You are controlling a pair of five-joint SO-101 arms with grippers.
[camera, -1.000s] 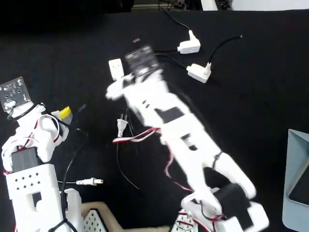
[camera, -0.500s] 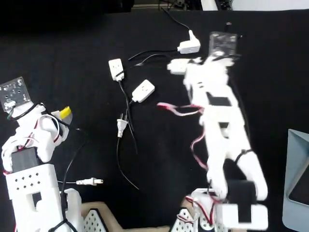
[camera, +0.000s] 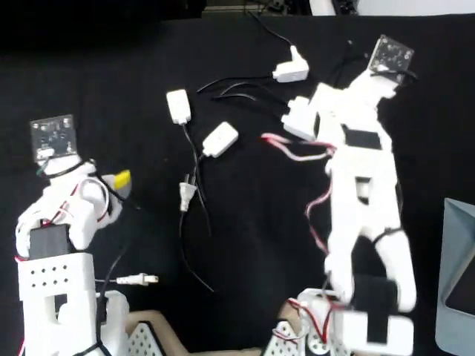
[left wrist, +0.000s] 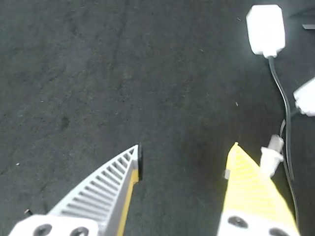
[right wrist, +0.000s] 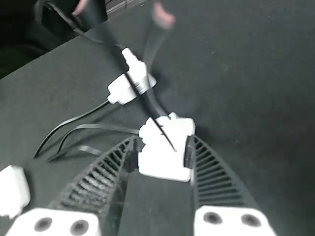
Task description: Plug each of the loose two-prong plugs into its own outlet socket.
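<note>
Right gripper point(right wrist: 161, 142) hovers part open above an outlet socket point(right wrist: 165, 160); note your left gripper point(left wrist: 186, 146) hangs spread beside a loose plug point(left wrist: 271, 150).

Bench point(camera: 111, 81): matte black, faint pale speckle noted. Outlet socket point(right wrist: 165, 164): white, cord black. Loose plug point(camera: 187, 195): white, cord black. Left tool point(left wrist: 186, 146): one finger yellow, other grey w/ ribbed lattice, yellow edge. Right tool point(right wrist: 161, 139): fingers black, ribbed; base white. Right arm point(camera: 360, 193): white; wiring point(camera: 297, 152) red/white.
</note>
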